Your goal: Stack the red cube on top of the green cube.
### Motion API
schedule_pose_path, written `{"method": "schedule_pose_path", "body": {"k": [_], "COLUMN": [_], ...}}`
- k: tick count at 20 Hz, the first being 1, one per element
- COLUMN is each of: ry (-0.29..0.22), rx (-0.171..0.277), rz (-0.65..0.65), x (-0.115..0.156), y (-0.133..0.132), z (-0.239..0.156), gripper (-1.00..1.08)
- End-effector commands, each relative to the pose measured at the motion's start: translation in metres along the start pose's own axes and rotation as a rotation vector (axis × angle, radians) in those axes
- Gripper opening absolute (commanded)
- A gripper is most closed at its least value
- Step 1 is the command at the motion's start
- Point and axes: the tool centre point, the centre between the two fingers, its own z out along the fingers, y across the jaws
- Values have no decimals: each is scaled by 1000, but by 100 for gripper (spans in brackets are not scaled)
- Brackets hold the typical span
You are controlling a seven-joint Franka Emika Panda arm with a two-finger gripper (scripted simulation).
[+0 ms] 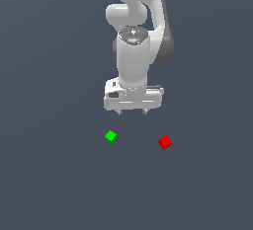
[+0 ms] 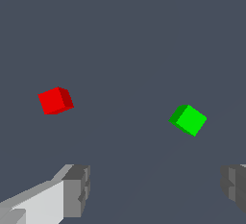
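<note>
A tiny red cube (image 1: 165, 142) (image 2: 55, 100) lies on the dark grey floor toward the exterior view's right. The green cube (image 1: 110, 136) (image 2: 188, 119), same size, lies apart from it toward the exterior view's left. My white gripper (image 1: 132, 111) (image 2: 153, 192) hangs above the floor, behind and between the two cubes in the exterior view, touching neither. Its grey fingers (image 2: 78, 189) are spread wide, so it is open with nothing between them.
The flat dark grey floor (image 1: 54, 174) spreads all around the cubes. The white arm (image 1: 133, 31) rises up behind the gripper. No other objects show.
</note>
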Motion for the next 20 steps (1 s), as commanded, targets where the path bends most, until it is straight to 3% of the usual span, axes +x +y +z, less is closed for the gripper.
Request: {"method": "schedule_pose_path", "body": {"k": [1, 11, 20], "ry": [0, -11, -41], "rx": [0, -1, -4], "rz": [0, -56, -202], "x": [0, 11, 34], "y": [0, -22, -81], "z": [0, 20, 71], "gripper": [100, 100, 100]}}
